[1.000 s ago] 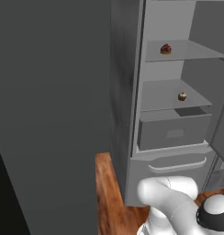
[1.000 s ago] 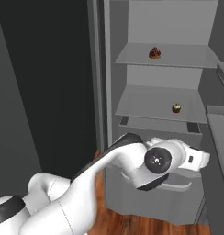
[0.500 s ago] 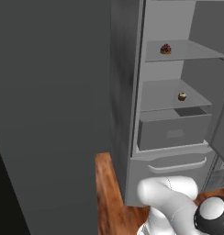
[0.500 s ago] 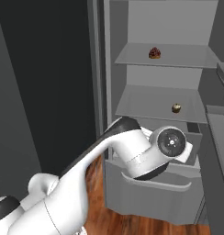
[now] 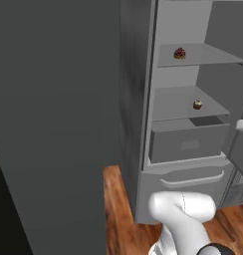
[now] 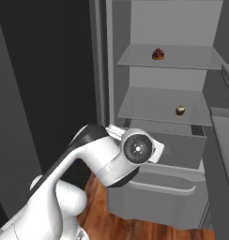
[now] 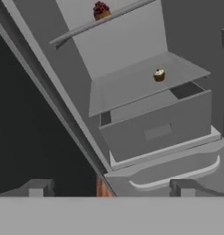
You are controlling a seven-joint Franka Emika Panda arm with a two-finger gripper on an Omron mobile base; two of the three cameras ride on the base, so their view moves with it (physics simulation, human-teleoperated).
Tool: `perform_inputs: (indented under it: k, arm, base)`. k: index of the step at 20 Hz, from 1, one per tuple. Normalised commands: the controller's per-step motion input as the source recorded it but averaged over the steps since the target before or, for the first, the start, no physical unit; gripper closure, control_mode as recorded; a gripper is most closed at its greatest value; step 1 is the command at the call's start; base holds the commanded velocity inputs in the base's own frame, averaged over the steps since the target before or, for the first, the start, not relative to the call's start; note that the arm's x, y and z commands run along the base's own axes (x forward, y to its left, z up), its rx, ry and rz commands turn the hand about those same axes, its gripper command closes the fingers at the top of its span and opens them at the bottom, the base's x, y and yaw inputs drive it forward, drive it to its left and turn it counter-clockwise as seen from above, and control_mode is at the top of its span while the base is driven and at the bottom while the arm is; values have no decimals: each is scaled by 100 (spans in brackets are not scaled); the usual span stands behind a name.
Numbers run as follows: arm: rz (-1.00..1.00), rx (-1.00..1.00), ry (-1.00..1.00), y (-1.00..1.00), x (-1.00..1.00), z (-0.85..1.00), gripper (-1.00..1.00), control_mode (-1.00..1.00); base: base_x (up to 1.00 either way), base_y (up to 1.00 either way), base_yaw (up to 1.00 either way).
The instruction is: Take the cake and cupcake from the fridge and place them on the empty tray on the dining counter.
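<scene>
cupcake on shelf, well beyond wide-spread tool

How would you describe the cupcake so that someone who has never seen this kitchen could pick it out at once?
Look into the open grey fridge. It has two shelves above a drawer; the cupcake sits on the lower shelf, just above that drawer. Its pale cream top sets it apart from the cake with the dark red top on the upper shelf.

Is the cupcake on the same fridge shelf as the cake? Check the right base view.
No, the cake sits on the upper shelf, while the cupcake sits alone on the shelf below it.
</scene>
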Motion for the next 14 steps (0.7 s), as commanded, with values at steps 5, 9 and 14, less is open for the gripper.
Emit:
perform_inputs:
  k: [5, 9, 14]
  arm:
    - [0, -17, 2, 31, -7, 0, -100, -100]
    - [1, -22, 7, 43, 0, 0, -100, -100]
    - [1, -24, 5, 46, -10, 0, -100, -100]
  base:
    - [0, 0, 0]
    - [0, 0, 0]
    - [0, 0, 0]
